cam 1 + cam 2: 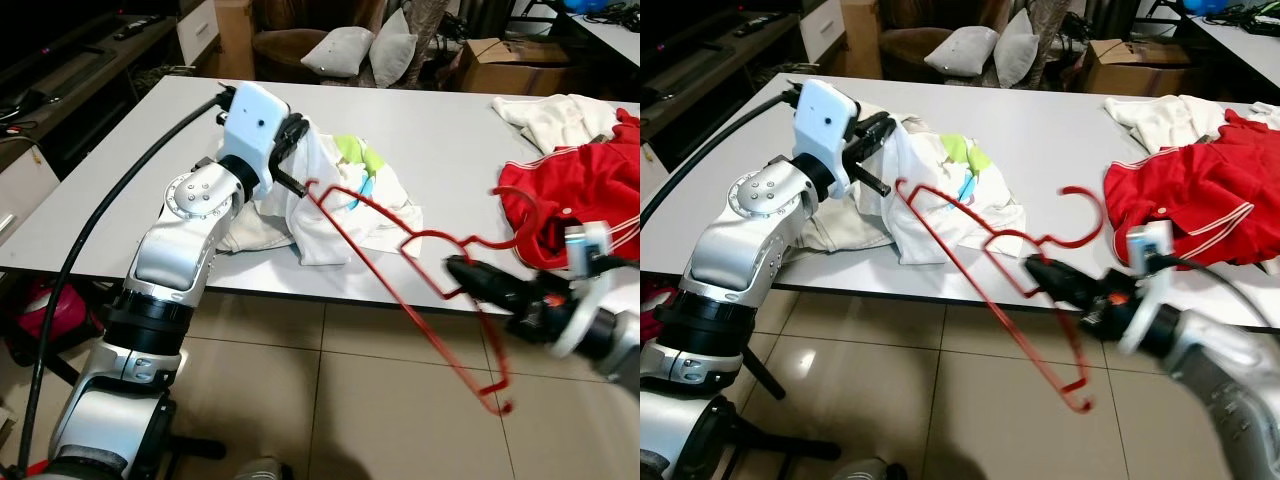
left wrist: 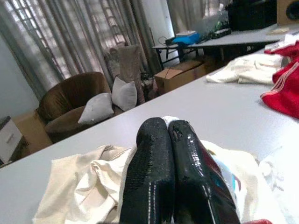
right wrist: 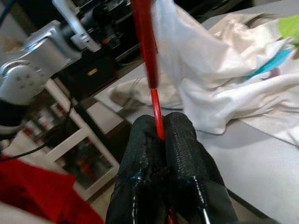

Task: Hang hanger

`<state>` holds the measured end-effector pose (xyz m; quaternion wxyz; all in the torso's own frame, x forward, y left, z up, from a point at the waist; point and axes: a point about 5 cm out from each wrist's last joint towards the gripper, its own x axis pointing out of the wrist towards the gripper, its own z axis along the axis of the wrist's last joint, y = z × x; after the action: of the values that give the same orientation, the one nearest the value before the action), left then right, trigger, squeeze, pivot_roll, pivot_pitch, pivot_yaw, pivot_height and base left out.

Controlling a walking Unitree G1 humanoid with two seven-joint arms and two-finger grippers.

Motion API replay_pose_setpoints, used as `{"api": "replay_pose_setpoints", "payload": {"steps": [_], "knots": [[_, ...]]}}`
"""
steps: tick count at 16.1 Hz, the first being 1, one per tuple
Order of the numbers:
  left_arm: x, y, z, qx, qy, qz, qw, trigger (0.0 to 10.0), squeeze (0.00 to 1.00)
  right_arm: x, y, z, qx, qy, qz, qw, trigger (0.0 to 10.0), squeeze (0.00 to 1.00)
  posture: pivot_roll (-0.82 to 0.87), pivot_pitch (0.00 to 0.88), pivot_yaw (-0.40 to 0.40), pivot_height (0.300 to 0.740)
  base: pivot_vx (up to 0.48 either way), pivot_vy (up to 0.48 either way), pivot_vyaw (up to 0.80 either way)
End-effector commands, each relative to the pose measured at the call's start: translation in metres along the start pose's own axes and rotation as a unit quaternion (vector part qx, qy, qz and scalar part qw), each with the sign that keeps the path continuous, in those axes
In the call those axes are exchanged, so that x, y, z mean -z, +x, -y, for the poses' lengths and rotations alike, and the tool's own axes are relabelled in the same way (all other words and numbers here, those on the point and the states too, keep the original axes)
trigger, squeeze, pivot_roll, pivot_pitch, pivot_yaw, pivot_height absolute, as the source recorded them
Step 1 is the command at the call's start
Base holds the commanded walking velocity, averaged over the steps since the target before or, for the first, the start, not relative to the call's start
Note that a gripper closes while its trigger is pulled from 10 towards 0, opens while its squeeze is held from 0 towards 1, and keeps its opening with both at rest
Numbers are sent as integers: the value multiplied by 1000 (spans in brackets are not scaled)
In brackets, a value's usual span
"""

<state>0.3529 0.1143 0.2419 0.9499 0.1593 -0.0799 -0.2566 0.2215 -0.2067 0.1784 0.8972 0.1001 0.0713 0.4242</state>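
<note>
Left end effector (image 2: 169, 140) low in the foreground, two black fingers (image 2: 149, 172) pressed together, tips over a white shirt (image 2: 88, 182) crumpled on the grey tabletop (image 2: 210, 102). Teal and red print just beside the fingers. Farther along the tabletop, a cream cloth (image 2: 238, 72) and, near it, a red garment (image 2: 285, 95) with white stripes. Beyond the tabletop, a brown armchair (image 2: 70, 93) with two grey pillows (image 2: 110, 100), a cardboard box (image 2: 175, 77), curtains (image 2: 60, 42).

Bare table (image 1: 440, 140) lies between white shirt (image 1: 340, 200) and red garment (image 1: 580, 200), seemingly passable.
</note>
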Motion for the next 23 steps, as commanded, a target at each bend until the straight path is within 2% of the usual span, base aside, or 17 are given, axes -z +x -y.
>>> {"api": "replay_pose_setpoints", "payload": {"steps": [1,3,6,9,13,17,21,23], "knots": [[-4,0,1,11,27,3,1000,0,0,1,4,-7,8,-8,-5,1000,10000,0,-28,0,64,740,0,0,0],[-5,1,3,24,55,1,998,0,0,5,13,-20,9,-14,-2,1000,10000,0,-22,0,70,740,0,0,0],[-6,1,8,35,69,0,997,0,0,7,25,-12,76,-26,11,997,10000,0,-17,0,74,740,0,0,0],[-4,1,13,38,71,0,997,0,0,5,36,-9,102,-35,19,994,10000,0,-15,0,70,740,0,0,0],[-2,0,15,33,71,-2,997,0,0,4,52,-16,92,-29,31,995,10000,0,-9,0,57,740,0,0,0],[6,0,9,10,89,-18,996,0,0,-1,55,-24,74,-30,40,996,10000,0,-7,0,50,740,0,0,0],[11,1,10,5,99,-27,995,0,0,-8,58,-36,80,-44,41,995,10000,0,-9,0,47,740,0,0,0],[14,1,9,-3,114,-34,993,0,0,-9,58,-38,113,-43,36,992,10000,0,-11,0,46,740,0,0,0]]}}
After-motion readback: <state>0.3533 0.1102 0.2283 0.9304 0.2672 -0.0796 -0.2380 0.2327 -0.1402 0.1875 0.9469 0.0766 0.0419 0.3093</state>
